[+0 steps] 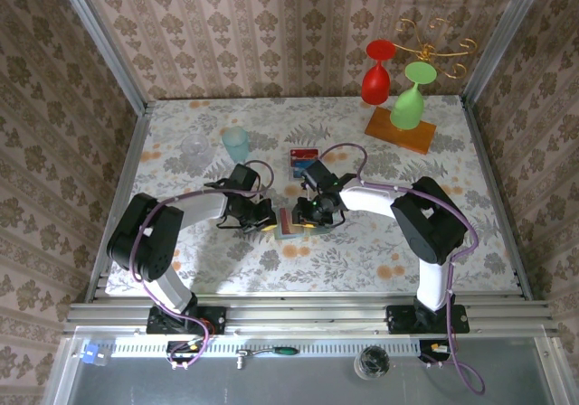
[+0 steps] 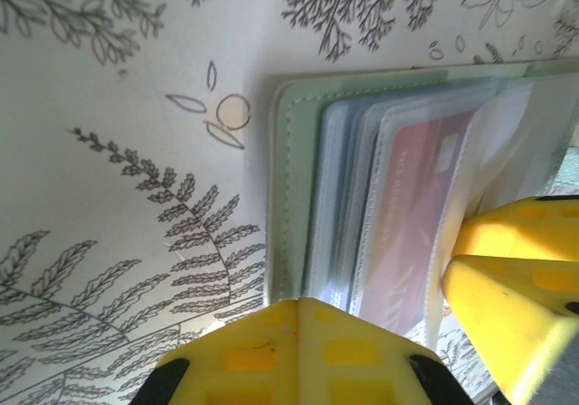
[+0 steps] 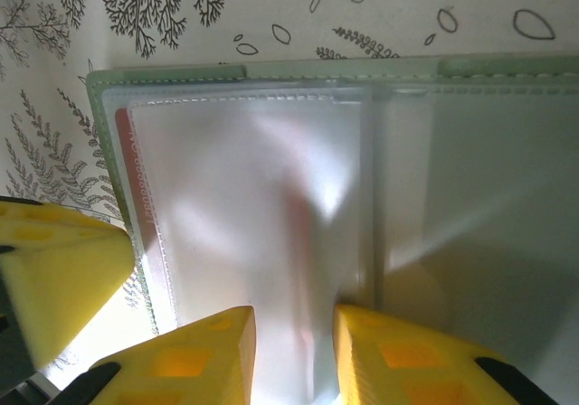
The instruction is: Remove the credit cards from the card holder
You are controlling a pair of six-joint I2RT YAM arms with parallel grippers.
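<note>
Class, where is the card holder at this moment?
In the top view, the card holder lies open on the table between the left end effector and the right end effector.

card holder (image 2: 291,197) cover: matt grey-green, leather-look
sleeves (image 3: 244,215) at right claw (image 3: 294,324): clear glossy plastic
red card (image 2: 407,215): smooth plastic
claw fingers (image 3: 181,364): matt yellow plastic
table (image 2: 109,107): matt printed cover

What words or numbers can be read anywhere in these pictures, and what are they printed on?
No text can be read.
Print on the red card in the card holder: blurred behind its clear sleeve, unreadable.
Print on the loose red and blue cards: too small to read.
</note>
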